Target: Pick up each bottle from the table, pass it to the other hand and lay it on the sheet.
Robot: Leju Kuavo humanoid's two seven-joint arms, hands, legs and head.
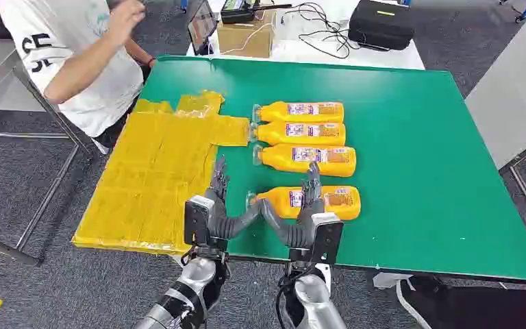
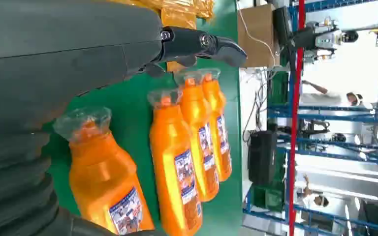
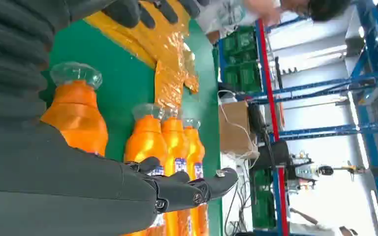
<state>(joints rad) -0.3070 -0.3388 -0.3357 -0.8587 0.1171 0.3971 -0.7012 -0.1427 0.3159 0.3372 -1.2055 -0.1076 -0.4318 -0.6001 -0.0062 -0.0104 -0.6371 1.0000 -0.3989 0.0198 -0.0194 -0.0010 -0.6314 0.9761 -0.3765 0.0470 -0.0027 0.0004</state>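
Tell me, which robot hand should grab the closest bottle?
Probably the right robot hand: it hovers directly over the nearest bottle. The left robot hand sits beside the yellow sheet, well placed to receive it.

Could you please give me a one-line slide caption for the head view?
Right hand over the nearest orange bottle, left hand open beside the yellow sheet.

Both arms reach forward, side by side. Left hand (image 1: 209, 205) empty, fingers (image 2: 211, 45) extended and apart. Right hand (image 1: 309, 209) likewise, fingers straight.
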